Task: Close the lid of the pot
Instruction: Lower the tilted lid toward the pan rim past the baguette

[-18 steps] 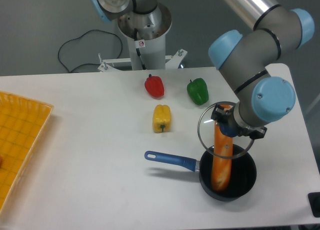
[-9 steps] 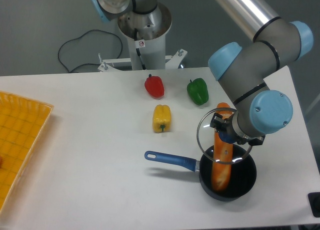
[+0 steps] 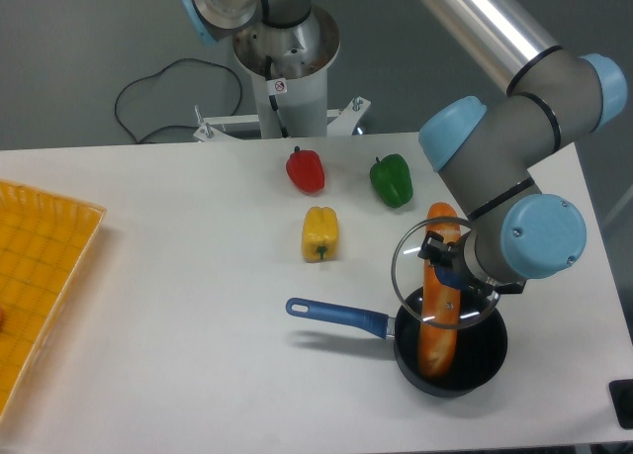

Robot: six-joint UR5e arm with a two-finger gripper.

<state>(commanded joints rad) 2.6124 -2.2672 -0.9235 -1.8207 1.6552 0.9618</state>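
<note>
one fixed view, high, facing table [image 3: 178,306]

White table [image 3: 178,276] — pot [image 3: 475,360], three peppers [image 3: 319,233], perhaps a tray [image 3: 35,266]

Red pepper [image 3: 306,170], green pepper [image 3: 392,180], yellow pepper [image 3: 319,233]; yellow tray [image 3: 40,276] far left.

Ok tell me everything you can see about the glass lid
The lid is a clear glass disc with a thin metal rim. It is held by the gripper, roughly level, just above the rim of the black pot. A long orange vegetable standing in the pot shows through the glass. Its knob is hidden.
</note>
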